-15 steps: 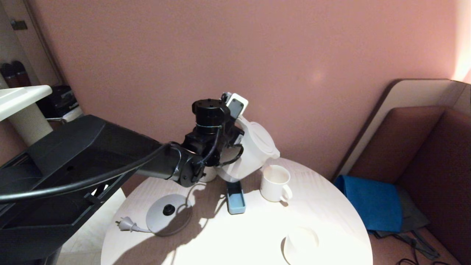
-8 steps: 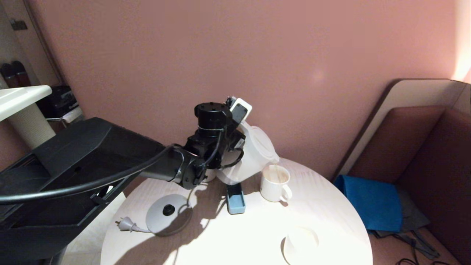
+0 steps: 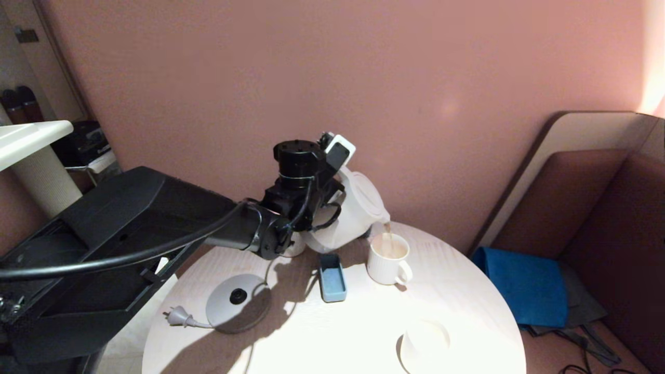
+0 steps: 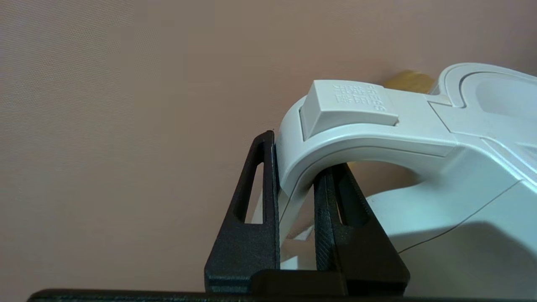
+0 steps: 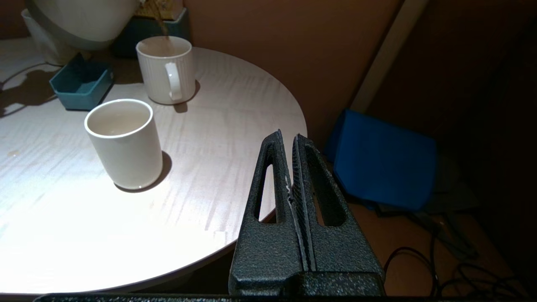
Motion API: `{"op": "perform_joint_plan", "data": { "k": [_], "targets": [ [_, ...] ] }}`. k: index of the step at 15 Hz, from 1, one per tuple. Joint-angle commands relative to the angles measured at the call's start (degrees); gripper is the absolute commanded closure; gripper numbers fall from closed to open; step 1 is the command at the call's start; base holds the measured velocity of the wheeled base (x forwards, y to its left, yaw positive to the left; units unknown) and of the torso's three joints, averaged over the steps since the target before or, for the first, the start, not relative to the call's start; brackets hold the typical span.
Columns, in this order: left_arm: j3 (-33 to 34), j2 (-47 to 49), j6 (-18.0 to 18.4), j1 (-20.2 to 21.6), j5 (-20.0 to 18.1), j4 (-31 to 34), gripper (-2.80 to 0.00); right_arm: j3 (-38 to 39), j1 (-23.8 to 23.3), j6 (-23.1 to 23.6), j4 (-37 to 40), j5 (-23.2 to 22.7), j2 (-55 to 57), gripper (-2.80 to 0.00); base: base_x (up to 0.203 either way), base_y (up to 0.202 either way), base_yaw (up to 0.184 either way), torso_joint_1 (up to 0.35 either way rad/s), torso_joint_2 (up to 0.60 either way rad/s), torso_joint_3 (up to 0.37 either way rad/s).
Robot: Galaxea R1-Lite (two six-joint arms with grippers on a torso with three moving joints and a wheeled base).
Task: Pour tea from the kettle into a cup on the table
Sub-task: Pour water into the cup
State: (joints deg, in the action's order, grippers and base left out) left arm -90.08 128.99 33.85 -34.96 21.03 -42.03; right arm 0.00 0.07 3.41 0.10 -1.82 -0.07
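The cream-white kettle (image 3: 358, 208) hangs tilted over the round table (image 3: 363, 322), its spout just above the ribbed white cup (image 3: 387, 262). A thin brownish stream of tea (image 3: 387, 235) falls from the spout into the cup, and pale tea shows inside it. My left gripper (image 4: 300, 155) is shut on the kettle's loop handle (image 4: 356, 134), one finger on each side of it. The right wrist view shows the cup (image 5: 165, 71) with the stream of tea (image 5: 161, 23) entering it. My right gripper (image 5: 289, 136) is shut and empty, off the table's near right edge.
The grey kettle base (image 3: 238, 306) and its plug (image 3: 176, 316) lie at the table's front left. A small blue tray (image 3: 332, 272) sits left of the cup. A smooth white cup (image 3: 423, 343) stands near the front edge. A blue cloth (image 3: 524, 291) lies on the bench seat at right.
The kettle has tipped further toward the cup and shifted slightly. Tea now streams from the spout, and the cup holds more tea than before.
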Motion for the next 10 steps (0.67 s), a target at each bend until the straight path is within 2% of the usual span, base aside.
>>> {"op": "perform_joint_plan", "data": {
  "k": [1, 10],
  "targets": [
    [-0.2, 0.4, 1.1, 0.1, 0.2, -0.2, 0.00, 0.0, 0.0, 0.0, 0.0, 0.0, 0.1, 0.00, 0.000, 0.000, 0.000, 0.000, 0.00, 0.000],
    [-0.4, 0.7, 4.9, 0.0, 0.1, -0.3, 0.00, 0.0, 0.0, 0.0, 0.0, 0.0, 0.1, 0.00, 0.000, 0.000, 0.000, 0.000, 0.00, 0.000]
  ]
}}
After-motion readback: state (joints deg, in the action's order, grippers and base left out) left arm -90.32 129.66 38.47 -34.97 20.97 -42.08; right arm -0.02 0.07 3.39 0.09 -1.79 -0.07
